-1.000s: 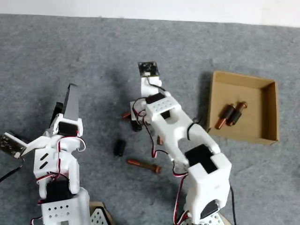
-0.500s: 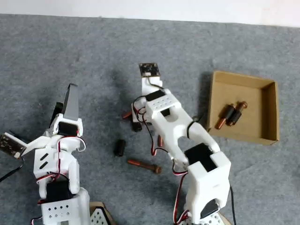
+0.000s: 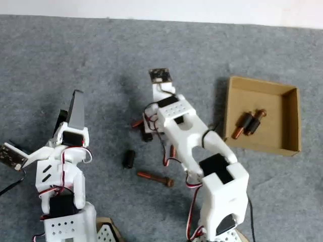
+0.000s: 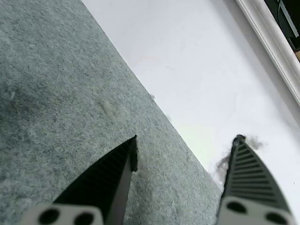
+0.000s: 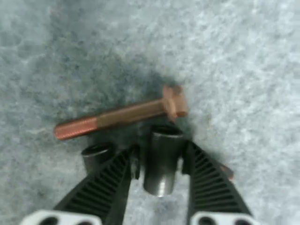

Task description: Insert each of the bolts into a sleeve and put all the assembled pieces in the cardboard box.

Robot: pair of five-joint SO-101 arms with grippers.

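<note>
Bolt beside the gripper (image 5: 122, 117): lies flat on the grey mat (image 3: 75, 50), long axis crosswise to the fingers, hex head just off the open end of the gripped sleeve (image 5: 161, 164). From the high view only its tip (image 3: 136, 123) shows, on the far side of the right arm from the cardboard box (image 3: 291, 121); the rest is hidden under the arm. Right gripper (image 5: 161, 149): fingers pressed in on either side of the gripped sleeve, whose long axis runs along the fingers; cannot tell whether it stands fully upright. Second sleeve (image 5: 97, 153) just beside it, partly hidden behind one finger. Small copper end (image 5: 226, 171) past the other finger, cut off, identity unclear; a copper piece (image 3: 172, 150) also peeks out from under the arm, on the side away from the box. Loose bolt (image 3: 155, 177): flat on the mat, well apart from the box, head toward the box, threaded end away. Loose sleeve (image 3: 129, 159): near that bolt's threaded end, farther from the box, not touching it. Two assembled pieces (image 3: 247, 122) lie inside the box, side by side, on a diagonal. Left gripper (image 4: 186, 138): fingers spread wide, holding nothing, farthest from the box, tips over the mat.
</note>
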